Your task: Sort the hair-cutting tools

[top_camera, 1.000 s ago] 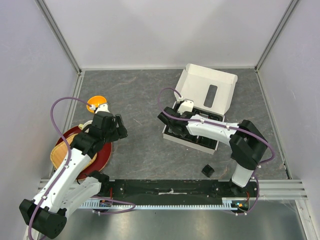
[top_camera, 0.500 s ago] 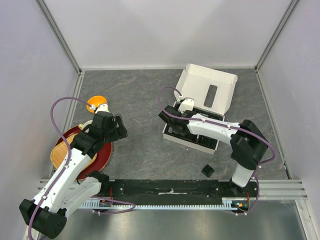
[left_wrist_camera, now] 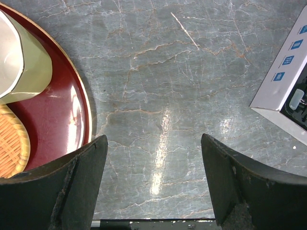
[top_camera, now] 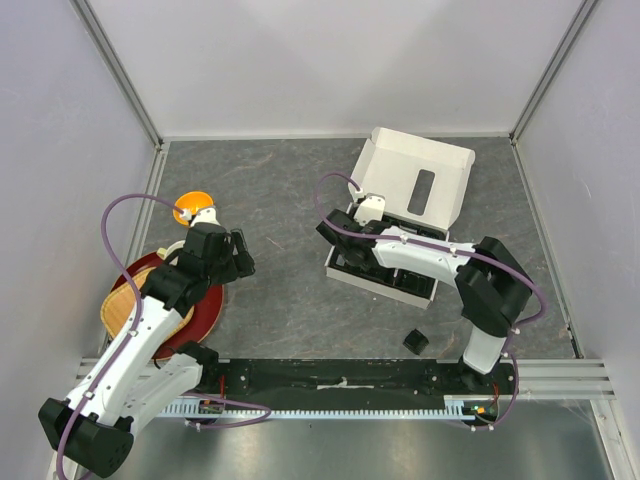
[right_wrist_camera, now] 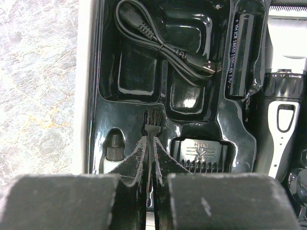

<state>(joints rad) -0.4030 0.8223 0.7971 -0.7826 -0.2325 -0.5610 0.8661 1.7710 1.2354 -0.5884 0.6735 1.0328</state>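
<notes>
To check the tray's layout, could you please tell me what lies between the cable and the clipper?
A black cylindrical battery in its slot, between the cable and the clipper; the right wrist view shows it.

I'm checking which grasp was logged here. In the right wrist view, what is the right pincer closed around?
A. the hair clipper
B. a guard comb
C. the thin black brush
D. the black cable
C: the right pincer has its fingers pressed together on the handle of the thin black brush, whose bristles stick out just past the tips, while the black cable lies apart in its own recess.
</notes>
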